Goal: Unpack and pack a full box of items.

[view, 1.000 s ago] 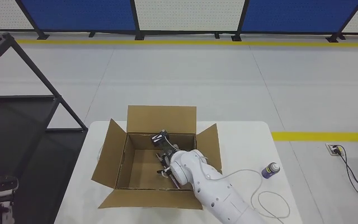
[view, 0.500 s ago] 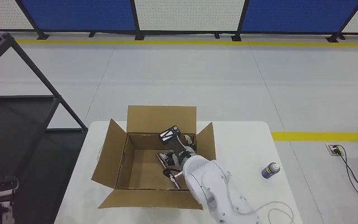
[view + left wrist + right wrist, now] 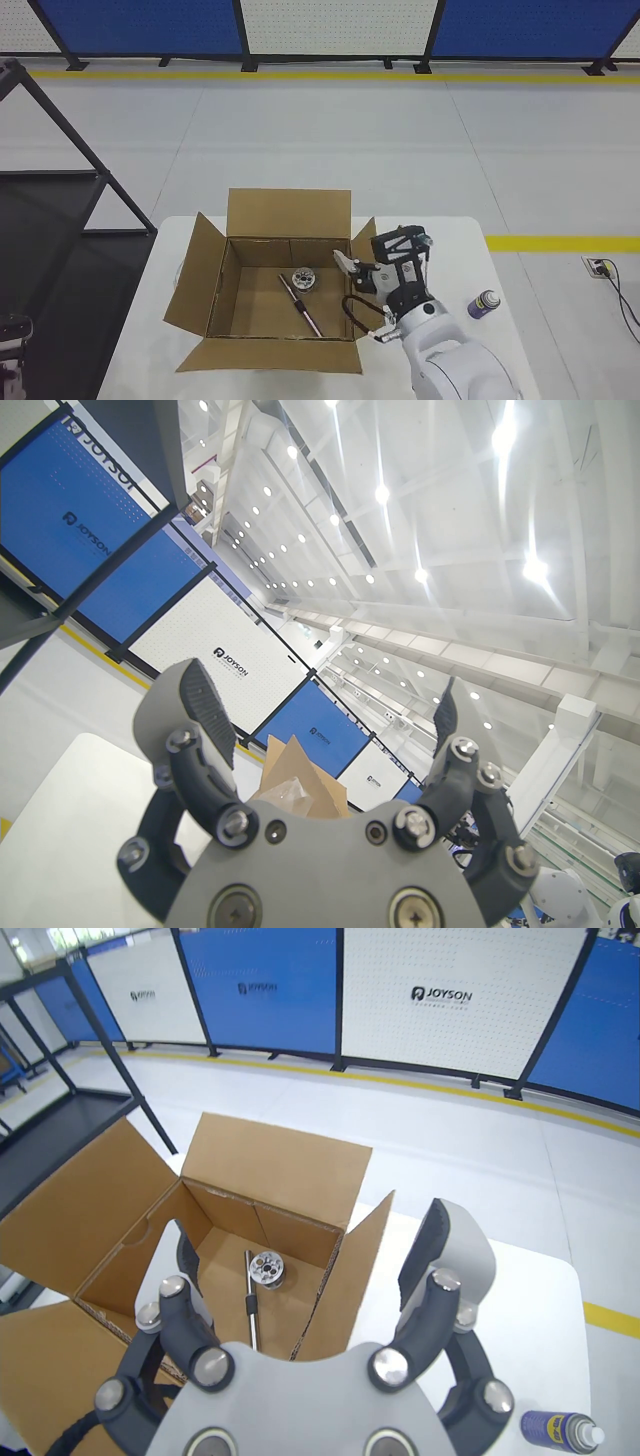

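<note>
An open cardboard box point(image 3: 220, 290) stands on the white table point(image 3: 450, 250). On its floor lie a round metal disc point(image 3: 303, 281) and a thin metal rod point(image 3: 300, 305), side by side; the right wrist view shows the disc point(image 3: 267, 1269) and the rod point(image 3: 251, 1300) too. My right gripper point(image 3: 362, 268) hovers over the box's right flap point(image 3: 350, 1278), open and empty point(image 3: 310, 1228). My left gripper point(image 3: 322, 682) is open and empty, tilted up toward the ceiling, with a box flap point(image 3: 300, 770) beyond it.
A blue spray can point(image 3: 484, 304) lies on the table right of the box, also in the right wrist view point(image 3: 560, 1430). A black metal rack point(image 3: 60, 200) stands left of the table. Bare tabletop lies between the box and the can.
My right gripper has come up out of the box and moved right, over the right flap. The disc and rod inside are now uncovered.
</note>
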Robot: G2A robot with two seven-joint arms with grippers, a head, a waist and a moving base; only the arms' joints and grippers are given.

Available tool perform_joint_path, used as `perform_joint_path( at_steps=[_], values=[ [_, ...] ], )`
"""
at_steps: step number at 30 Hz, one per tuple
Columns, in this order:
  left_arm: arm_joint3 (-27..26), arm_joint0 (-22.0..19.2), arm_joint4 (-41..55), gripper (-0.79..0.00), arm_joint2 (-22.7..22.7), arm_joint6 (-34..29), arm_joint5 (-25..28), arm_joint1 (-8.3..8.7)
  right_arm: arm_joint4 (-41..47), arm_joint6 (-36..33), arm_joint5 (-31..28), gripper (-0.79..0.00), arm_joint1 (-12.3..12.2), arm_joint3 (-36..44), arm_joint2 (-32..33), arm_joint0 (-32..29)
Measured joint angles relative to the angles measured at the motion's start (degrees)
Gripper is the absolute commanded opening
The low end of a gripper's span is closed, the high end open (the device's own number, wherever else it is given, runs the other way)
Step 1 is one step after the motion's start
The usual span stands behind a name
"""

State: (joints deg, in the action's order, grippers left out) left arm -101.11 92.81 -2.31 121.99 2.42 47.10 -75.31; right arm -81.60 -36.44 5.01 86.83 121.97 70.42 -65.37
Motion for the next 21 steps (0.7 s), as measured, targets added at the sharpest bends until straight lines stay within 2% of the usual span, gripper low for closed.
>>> perform_joint_path(
  at_steps=[3, 6, 21],
  values=[
    [0.0, 0.0, 0.0, 0.000, 0.0, 0.0, 0.0, 0.00, 2.6, 4.8, 3.5, 0.000, -0.1, 1.5, 3.3, -3.6],
    [0.0, 0.0, 0.0, 0.000, 0.0, 0.0, 0.0, 0.00, 3.8, 6.0, 6.1, 0.000, -0.1, 1.3, 5.2, -5.2],
    [0.0, 0.0, 0.0, 0.000, 0.0, 0.0, 0.0, 0.00, 4.7, 7.3, 4.7, 0.000, -0.2, -0.6, 5.6, -6.0]
  ],
)
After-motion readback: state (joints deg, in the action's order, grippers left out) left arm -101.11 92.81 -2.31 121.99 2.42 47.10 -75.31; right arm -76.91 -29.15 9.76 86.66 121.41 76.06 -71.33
